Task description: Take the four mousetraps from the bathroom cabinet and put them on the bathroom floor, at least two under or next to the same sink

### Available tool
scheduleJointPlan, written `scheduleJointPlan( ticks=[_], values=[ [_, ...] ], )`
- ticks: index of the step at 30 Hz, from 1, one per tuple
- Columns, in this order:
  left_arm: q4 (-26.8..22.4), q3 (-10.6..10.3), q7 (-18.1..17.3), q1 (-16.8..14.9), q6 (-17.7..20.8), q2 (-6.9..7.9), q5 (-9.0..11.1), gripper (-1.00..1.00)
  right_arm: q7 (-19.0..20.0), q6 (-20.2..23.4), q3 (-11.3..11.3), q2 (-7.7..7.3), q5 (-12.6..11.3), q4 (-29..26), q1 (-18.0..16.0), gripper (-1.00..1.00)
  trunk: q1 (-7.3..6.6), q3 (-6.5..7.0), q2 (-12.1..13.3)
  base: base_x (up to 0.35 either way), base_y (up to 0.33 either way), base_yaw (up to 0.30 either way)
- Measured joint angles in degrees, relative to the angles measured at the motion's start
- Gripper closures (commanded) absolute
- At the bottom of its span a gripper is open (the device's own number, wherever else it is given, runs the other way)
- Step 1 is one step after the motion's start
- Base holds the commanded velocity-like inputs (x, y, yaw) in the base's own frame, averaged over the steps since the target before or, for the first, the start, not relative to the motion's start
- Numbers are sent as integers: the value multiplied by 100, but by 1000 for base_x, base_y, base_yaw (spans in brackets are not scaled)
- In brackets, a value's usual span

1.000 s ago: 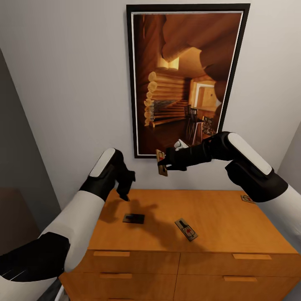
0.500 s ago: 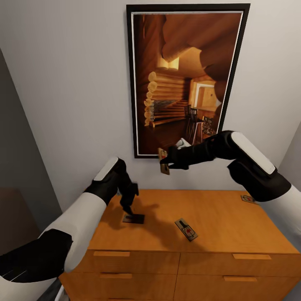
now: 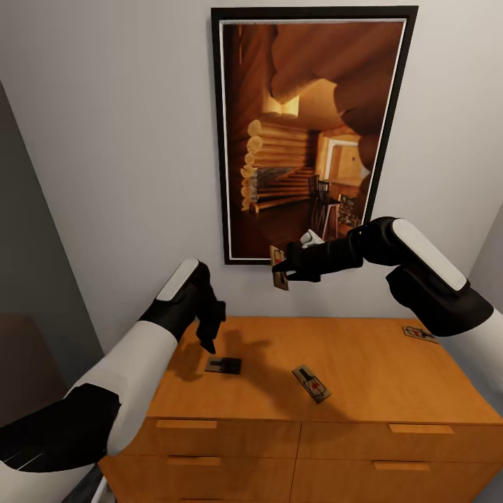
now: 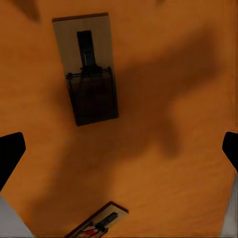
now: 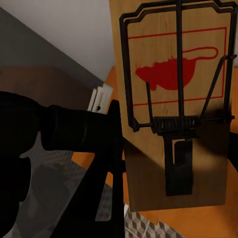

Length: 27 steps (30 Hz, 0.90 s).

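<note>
The right gripper [image 3: 285, 267] pinches one mousetrap [image 3: 279, 276] at frame centre, lifted above the cabinet [image 3: 363, 363]. At lower left the left gripper [image 3: 207, 340], fingers spread, hovers over a second mousetrap [image 3: 223, 364]. Two more lie on the cabinet top: third mousetrap [image 3: 311, 383], fourth mousetrap [image 3: 420, 333]. None has reached the floor yet.

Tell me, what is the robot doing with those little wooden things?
The right gripper holds one small tan wooden mousetrap up in the air in front of the wall. The left gripper hovers open above another mousetrap lying on the orange-brown wooden cabinet. Two more mousetraps lie on the cabinet top.
</note>
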Motion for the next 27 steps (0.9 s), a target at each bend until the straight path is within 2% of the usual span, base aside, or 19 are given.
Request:
scheduleJointPlan(
  ticks=[9,17,27],
  values=[
    [-17,-11,6,0,-188,0,348,-100,0,-1,23,-8,0,2,0,100,0,0,0,0,0,0],
    [38,-21,16,0,-299,0,400,-100,0,0,24,-20,0,1,0,100,0,0,0,0,-14,0],
    [428,-38,14,1,-310,0,402,-100,-1,-7,26,-79,0,1,-1,100,0,0,0,0,-165,0]
  ],
)
